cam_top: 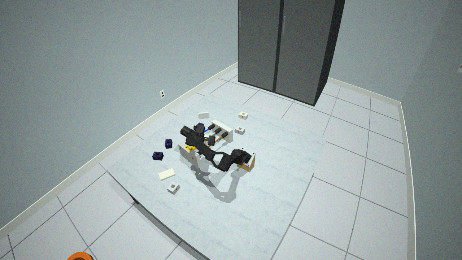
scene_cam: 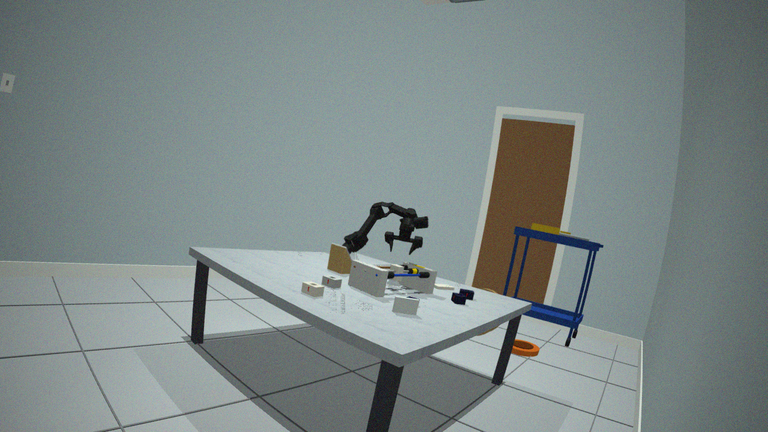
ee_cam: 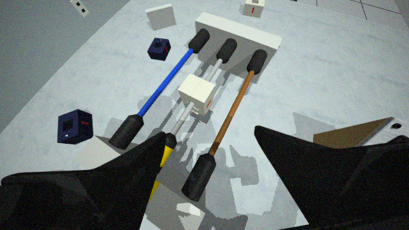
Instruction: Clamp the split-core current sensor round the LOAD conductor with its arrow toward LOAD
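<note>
Open black parallel-jaw gripper (cam_top: 205, 135) (scene_cam: 401, 251) (ee_cam: 211, 133) above the white block-shaped current sensor (cam_top: 206, 142) (scene_cam: 393, 266) (ee_cam: 196, 89).
Its fingers are spread wide, released and holding nothing; beneath them, the sensor sits around the thin grey middle conductor (ee_cam: 213, 70) — between the blue rod (cam_top: 206, 130) (scene_cam: 406, 275) (ee_cam: 166, 81) and the copper-brown rod (cam_top: 219, 139) (ee_cam: 232, 112). A red arrow (ee_cam: 208, 103) marks the sensor's side — whether it is latched, I cannot tell.
</note>
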Tool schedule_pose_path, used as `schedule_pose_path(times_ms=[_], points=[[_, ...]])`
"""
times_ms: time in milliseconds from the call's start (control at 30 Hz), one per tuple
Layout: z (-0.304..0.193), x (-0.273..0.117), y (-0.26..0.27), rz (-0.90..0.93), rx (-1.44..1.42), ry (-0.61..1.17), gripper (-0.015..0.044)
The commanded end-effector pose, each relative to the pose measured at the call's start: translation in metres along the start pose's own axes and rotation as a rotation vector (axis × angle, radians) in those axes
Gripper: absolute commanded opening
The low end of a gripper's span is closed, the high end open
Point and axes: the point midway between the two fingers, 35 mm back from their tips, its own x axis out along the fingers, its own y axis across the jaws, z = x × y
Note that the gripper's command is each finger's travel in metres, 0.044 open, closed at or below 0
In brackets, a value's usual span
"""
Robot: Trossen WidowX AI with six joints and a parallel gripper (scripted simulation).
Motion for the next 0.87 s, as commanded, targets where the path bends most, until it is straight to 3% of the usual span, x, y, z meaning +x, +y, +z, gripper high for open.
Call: schedule_pose_path(times_ms=[0, 100, 633, 800, 833], points=[[-0.014, -0.022, -0.001, 0.082, -0.109, -0.168, 0.0440], [-0.019, -0.033, -0.001, 0.130, -0.150, -0.235, 0.0440], [-0.019, -0.029, 0.001, 0.111, -0.138, -0.186, 0.0440], [-0.003, -0.004, 0.000, 0.013, -0.020, -0.021, 0.0440], [-0.014, -0.020, 0.002, 0.074, -0.085, -0.106, 0.0440]])
